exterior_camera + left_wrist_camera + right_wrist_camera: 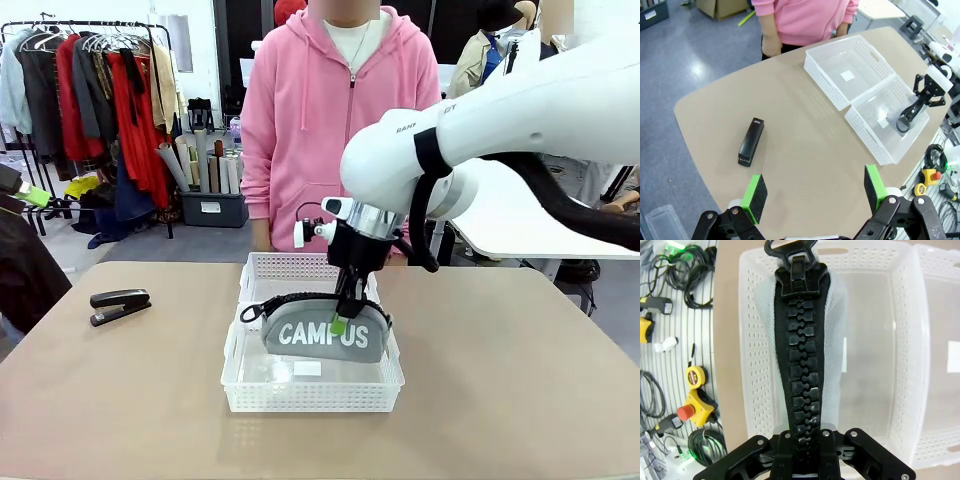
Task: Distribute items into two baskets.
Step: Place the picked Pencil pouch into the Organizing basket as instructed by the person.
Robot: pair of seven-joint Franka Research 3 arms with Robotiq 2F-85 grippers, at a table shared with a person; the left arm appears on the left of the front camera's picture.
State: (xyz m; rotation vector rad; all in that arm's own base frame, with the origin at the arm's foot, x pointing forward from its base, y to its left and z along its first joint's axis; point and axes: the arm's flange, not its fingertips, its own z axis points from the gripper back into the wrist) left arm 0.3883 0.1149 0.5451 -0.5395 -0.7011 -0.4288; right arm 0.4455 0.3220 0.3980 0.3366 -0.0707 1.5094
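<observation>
- The right hand [342,322], black with green pads, comes down from above. It is pressed together on the top seam of a grey fabric zip pouch [325,338] with white "CAMPUS" lettering, pinching it at the black zipper [799,355].
- The grey fabric zip pouch hangs upright with its lettering toward the robot's side. It is above the near basket [310,402], a white translucent rectangular plastic basket with perforated sides. Its lower edge is still above the rim.
- In the right wrist view the zipper runs from the hand at 6 o'clock up to the ring pull [790,247] at 12 o'clock, with the basket floor on both sides.
- The far basket [290,264], a match for the first, lies at 12 o'clock of the near basket, their long sides touching.
- A black desk stapler [120,305] lies flat on the tan surface [520,380] at 9 o'clock of the baskets, well apart from them and near the left edge.
- The left hand [814,192] hovers above the surface with its green-padded fingers spread wide over bare tabletop. In its wrist view the stapler is at about 8 o'clock and the baskets at about 2 o'clock.
- A person in a pink hoodie [340,110] stands at the surface's 12 o'clock edge, just behind the far basket.
</observation>
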